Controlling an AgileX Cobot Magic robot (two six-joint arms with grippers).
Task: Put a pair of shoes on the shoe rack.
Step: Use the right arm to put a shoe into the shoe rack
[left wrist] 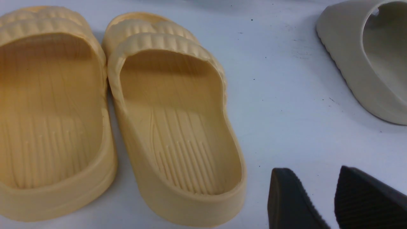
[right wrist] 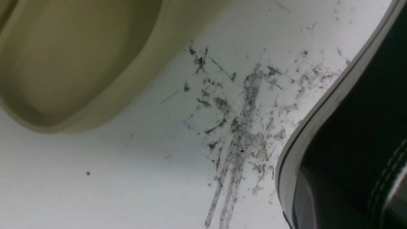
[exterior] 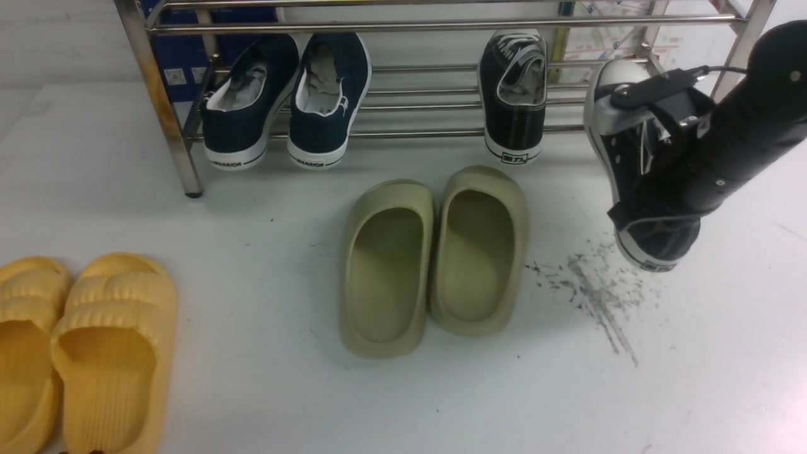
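One black canvas sneaker (exterior: 514, 94) with a white sole rests on the lower bars of the steel shoe rack (exterior: 410, 26), heel toward me. My right gripper (exterior: 652, 157) is shut on the second black sneaker (exterior: 630, 189) and holds it off the table by the rack's right end, white toe cap up toward the rack, heel down. Its sole edge and black side fill the right side of the right wrist view (right wrist: 349, 127); the fingers are hidden there. My left gripper (left wrist: 313, 178) is open and empty, low over the table beside the yellow slides. It is out of the front view.
Two navy WARRIOR slip-ons (exterior: 287, 101) sit on the rack's left part. Olive-green slides (exterior: 435, 252) lie mid-table in front of the rack. Yellow slides (exterior: 94, 347) lie at the near left. Dark scuff marks (exterior: 592, 290) are under the held sneaker.
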